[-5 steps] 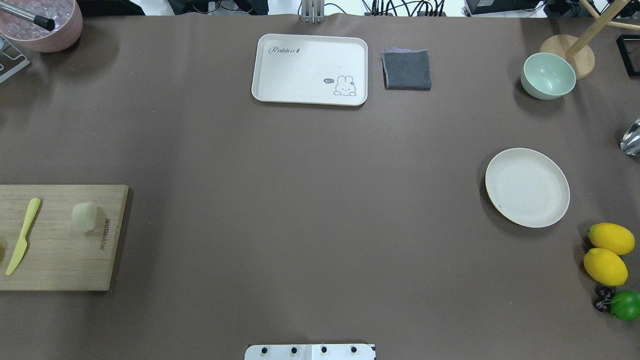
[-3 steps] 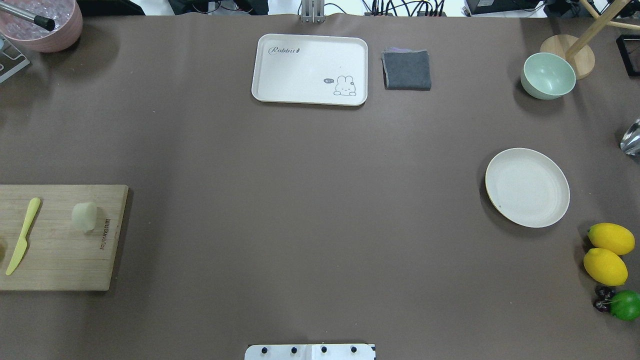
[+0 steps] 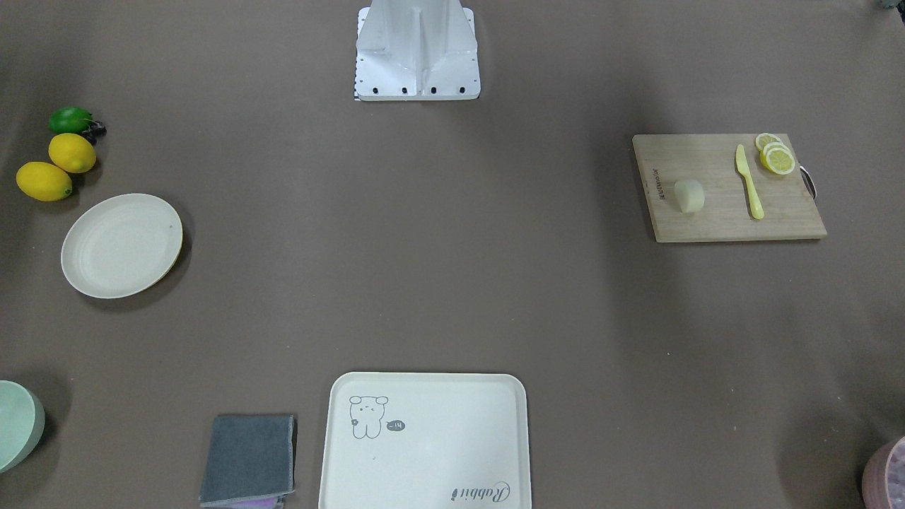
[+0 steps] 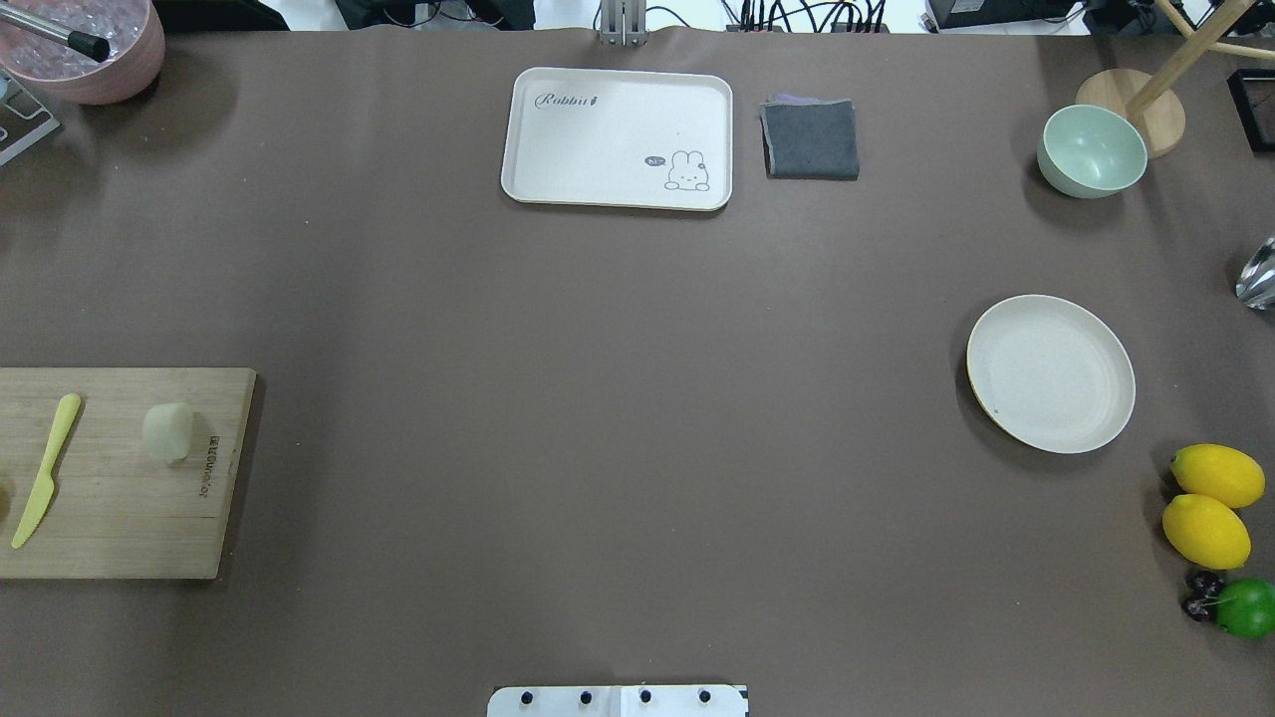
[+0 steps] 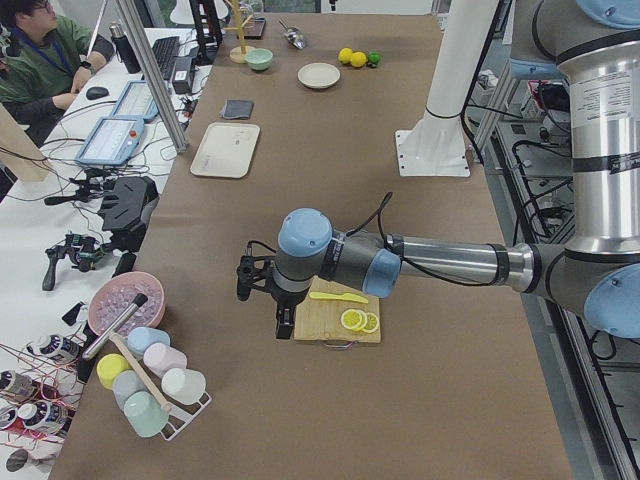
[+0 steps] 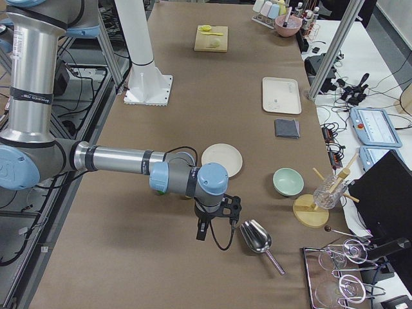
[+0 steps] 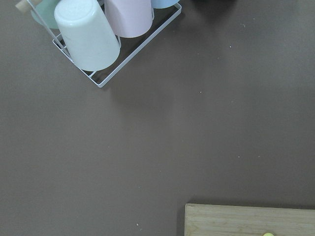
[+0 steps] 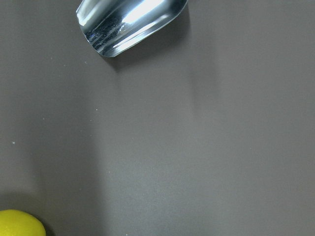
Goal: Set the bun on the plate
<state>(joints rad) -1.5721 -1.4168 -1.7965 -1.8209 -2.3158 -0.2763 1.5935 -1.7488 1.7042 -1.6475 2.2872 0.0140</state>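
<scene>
The bun [image 4: 167,431] [image 3: 689,195], a small pale roll, lies on the wooden cutting board [image 4: 120,518] at the table's left end. The round cream plate [image 4: 1050,373] [image 3: 121,245] [image 5: 318,75] [image 6: 222,159] sits empty near the right end. Only the exterior left view shows my left gripper [image 5: 285,326]; it hangs by the board's outer end, and I cannot tell whether it is open. Only the exterior right view shows my right gripper [image 6: 201,230]; it points down between the plate and a metal scoop [image 6: 255,236], state unclear. Neither wrist view shows fingers.
A yellow knife [image 4: 44,470] and lemon slices [image 3: 775,155] share the board. Two lemons [image 4: 1210,503] and a lime [image 4: 1245,607] lie near the plate. The rabbit tray [image 4: 618,137], grey cloth [image 4: 811,139], green bowl [image 4: 1092,151] and pink bowl [image 4: 90,45] line the far edge. A cup rack [image 7: 103,34] stands beyond the board.
</scene>
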